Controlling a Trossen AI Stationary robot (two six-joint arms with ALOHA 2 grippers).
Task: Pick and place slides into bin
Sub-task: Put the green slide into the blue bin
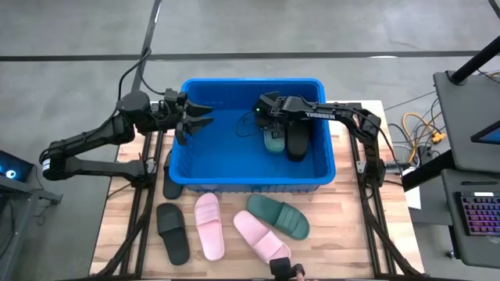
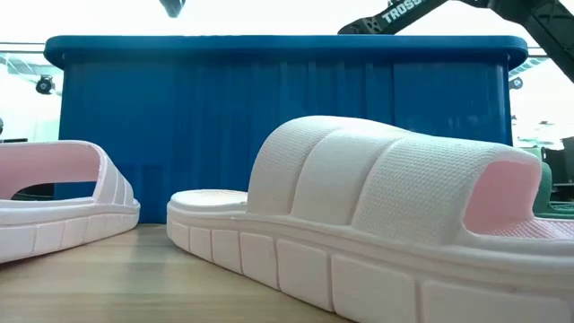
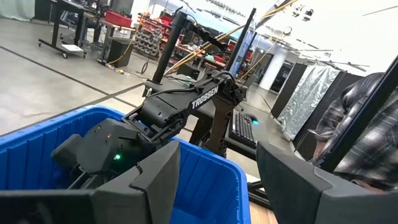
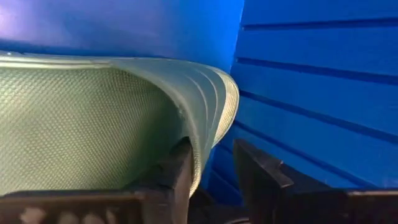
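The blue bin [image 1: 251, 181] stands at the table's far middle and fills the back of the low view [image 2: 287, 117]. My right gripper [image 1: 266, 119] is inside it, closing on a green slide [image 1: 273, 141], beside a black slide [image 1: 298, 145] that lies in the bin. My left gripper [image 1: 195, 119] is open and empty over the bin's left rim; its wrist view [image 3: 214, 186] looks across the bin at the right arm. On the table in front of the bin lie a black slide [image 1: 173, 232], two pink slides [image 1: 208, 225] [image 1: 262, 238] and a dark green slide [image 1: 280, 217]. My right gripper has the free edge of the green slide's strap [image 4: 208, 146] between its two fingertips. One finger [image 4: 177, 171] lies under the strap; a thin strip of blue shows beside the other finger [image 4: 258, 171]. Whether the slide rests on the bin's floor, I cannot tell.
Another black slide [image 1: 170, 184] lies against the bin's left near corner. The two pink slides stand close before the low view [image 2: 359, 215] [image 2: 54, 202]. A person's plaid sleeve [image 3: 367, 124] shows beyond the table's right side. Desks with cables and a keyboard [image 1: 478, 215] stand to the right.
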